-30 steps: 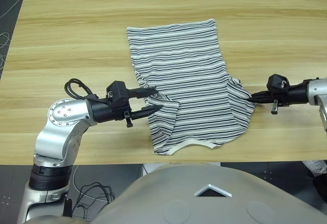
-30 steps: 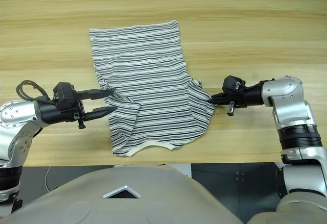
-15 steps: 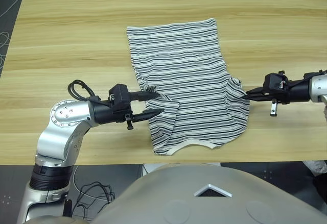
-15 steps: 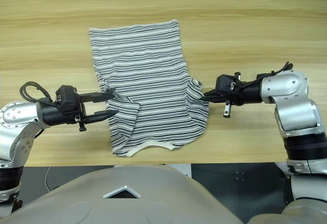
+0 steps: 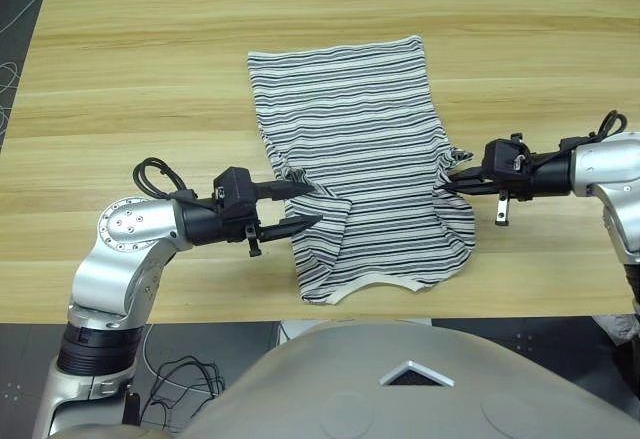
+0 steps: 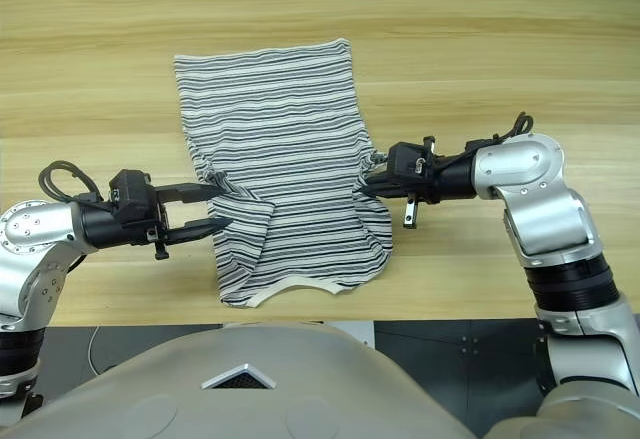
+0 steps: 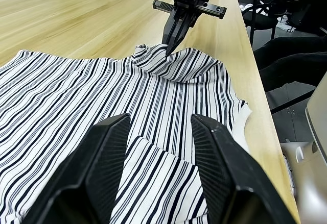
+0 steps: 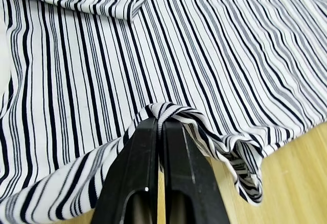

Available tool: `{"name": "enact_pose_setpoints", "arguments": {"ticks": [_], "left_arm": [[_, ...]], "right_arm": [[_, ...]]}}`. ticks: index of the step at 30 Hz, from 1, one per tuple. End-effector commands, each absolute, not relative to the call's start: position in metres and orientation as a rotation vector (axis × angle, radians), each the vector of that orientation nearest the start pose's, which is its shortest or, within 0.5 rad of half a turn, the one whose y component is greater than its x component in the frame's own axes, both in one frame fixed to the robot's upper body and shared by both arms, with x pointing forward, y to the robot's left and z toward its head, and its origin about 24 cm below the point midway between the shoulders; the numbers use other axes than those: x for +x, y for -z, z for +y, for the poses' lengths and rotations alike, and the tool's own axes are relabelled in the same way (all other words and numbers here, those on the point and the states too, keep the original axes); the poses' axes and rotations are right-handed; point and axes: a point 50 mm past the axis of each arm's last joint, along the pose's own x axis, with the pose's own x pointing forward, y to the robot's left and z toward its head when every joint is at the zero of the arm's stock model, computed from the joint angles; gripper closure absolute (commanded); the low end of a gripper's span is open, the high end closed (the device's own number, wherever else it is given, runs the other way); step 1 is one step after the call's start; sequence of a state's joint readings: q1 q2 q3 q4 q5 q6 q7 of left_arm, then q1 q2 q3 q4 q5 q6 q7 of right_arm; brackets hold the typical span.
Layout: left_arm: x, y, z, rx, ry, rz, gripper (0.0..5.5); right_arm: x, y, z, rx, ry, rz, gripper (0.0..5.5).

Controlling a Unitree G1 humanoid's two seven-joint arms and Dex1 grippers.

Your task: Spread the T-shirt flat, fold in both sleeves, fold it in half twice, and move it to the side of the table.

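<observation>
A black-and-white striped T-shirt (image 5: pixel 350 119) lies lengthwise on the wooden table (image 5: pixel 140 59), its hem at the far end and its collar near the front edge. The left sleeve is folded in over the body. My left gripper (image 5: pixel 314 203) hovers open at that folded left edge, a finger (image 7: pixel 107 163) on each side of the cloth fold. My right gripper (image 5: pixel 446 183) is shut on the right sleeve (image 8: pixel 176 113), which it holds lifted in a pinched ridge over the shirt's right side. The right gripper (image 7: pixel 171 40) also appears in the left wrist view.
The table's front edge (image 5: pixel 200 315) runs close under the shirt's collar end. Bare wood lies to the left, right and far side of the shirt. Cables lie on the dark floor (image 5: pixel 20 49) off the table's left edge.
My right gripper has carried the pinched right sleeve leftward, in over the shirt's body. The left gripper shifted slightly right and stays open.
</observation>
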State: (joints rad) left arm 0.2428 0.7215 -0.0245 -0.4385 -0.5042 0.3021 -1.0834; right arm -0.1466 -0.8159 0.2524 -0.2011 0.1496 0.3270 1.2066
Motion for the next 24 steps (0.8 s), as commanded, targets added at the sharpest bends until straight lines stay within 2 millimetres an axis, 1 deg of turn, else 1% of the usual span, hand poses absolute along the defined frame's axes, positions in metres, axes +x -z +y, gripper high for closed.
{"name": "enact_pose_setpoints", "arguments": {"ticks": [1,5,15,18,21,24], "left_arm": [[0.169,-0.087,0.187,0.119,1.286,0.295,3.26],[0.169,-0.087,0.187,0.116,1.285,0.295,3.26],[0.171,-0.087,0.186,0.117,1.283,0.292,3.26],[0.171,-0.088,0.186,0.118,1.282,0.292,3.26],[0.171,-0.088,0.186,0.118,1.282,0.292,3.26],[0.171,-0.087,0.187,0.114,1.282,0.292,3.26]], "right_arm": [[0.231,-0.084,-0.177,-0.555,-1.372,0.499,5.37],[0.231,-0.079,-0.169,-0.542,-1.385,0.504,5.37],[0.226,-0.062,-0.157,-0.507,-1.417,0.548,5.37],[0.226,-0.057,-0.157,-0.499,-1.414,0.569,4.9],[0.226,-0.056,-0.155,-0.497,-1.417,0.56,4.32],[0.228,-0.061,-0.152,-0.461,-1.412,0.531,4.26]]}}
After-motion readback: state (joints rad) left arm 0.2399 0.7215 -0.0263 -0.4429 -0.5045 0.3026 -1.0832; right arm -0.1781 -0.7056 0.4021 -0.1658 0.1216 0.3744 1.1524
